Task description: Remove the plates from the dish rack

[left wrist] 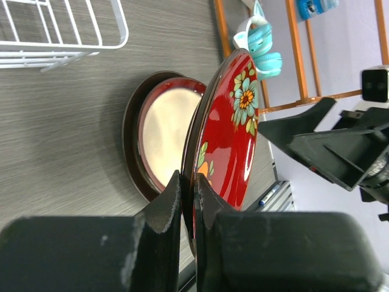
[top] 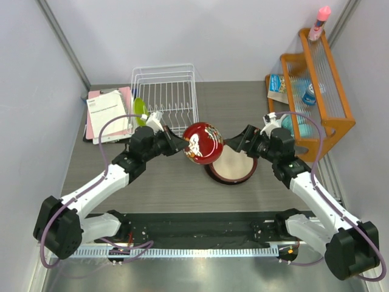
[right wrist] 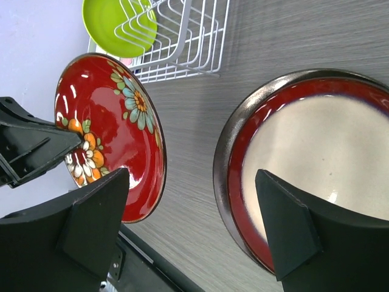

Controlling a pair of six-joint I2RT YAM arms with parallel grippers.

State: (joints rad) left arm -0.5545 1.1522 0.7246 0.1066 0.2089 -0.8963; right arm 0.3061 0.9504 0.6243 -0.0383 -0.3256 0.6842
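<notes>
Right, top camera first: the left gripper point(top: 178, 145) has the red floral plate point(top: 203, 143) pinched by its rim, stood on edge over the middle of the table point(top: 152, 182). Just right of it the dark-red-rimmed plate point(top: 234, 165) lies flat on the grey-rimmed plate point(top: 210, 174). The right gripper point(top: 240, 141) hangs over the far side of that stack. At the far edge, left of centre, sits the dish rack point(top: 163, 72), with the lime green plate point(top: 140, 109) upright at its left end.

Over to the left wrist: both fingers point(left wrist: 164, 207) are clamped tight on the red floral plate, its flowered underside turned toward the right gripper. The stacked pair lies flat on the table beyond.

Right wrist now: fingers point(right wrist: 97, 207) spread wide, gripping nothing. The red floral plate stands on the left, the stack lies below on the right, and the lime green plate shows behind the dish rack's wires.
</notes>
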